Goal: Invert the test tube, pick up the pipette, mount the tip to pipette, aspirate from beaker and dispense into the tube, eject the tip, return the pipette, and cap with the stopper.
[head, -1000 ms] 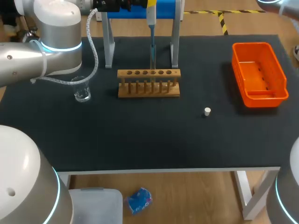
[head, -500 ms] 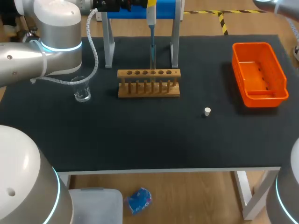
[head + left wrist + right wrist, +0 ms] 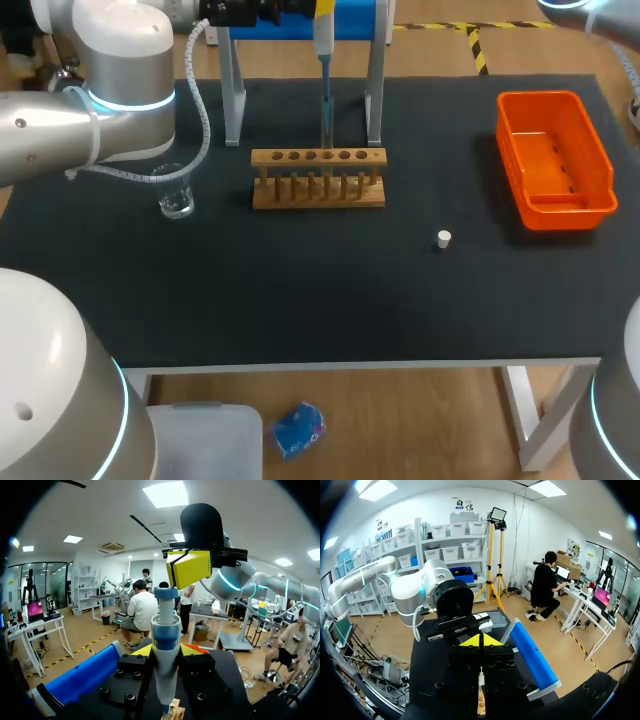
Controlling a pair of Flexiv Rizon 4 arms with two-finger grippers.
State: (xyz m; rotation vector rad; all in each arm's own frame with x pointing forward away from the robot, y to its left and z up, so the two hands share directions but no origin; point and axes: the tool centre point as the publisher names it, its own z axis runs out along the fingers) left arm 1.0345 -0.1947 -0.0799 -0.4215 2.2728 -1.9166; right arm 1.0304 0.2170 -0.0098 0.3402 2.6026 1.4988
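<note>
The left arm is fat, rounded silver-grey tubing with white joint caps and a glowing cyan ring. A white coiled cable runs along it to a black wrist. The right arm matches, ring and all. The right gripper shows yellow tips on a black block dotted with screws.

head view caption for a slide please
Pipette hangs above the wooden rack; glass beaker left, white stopper and orange bin right.

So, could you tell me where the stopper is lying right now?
In the head view, the white stopper stands on the table's right half, between the wooden rack and the orange bin, a little nearer the front edge than both.
</note>
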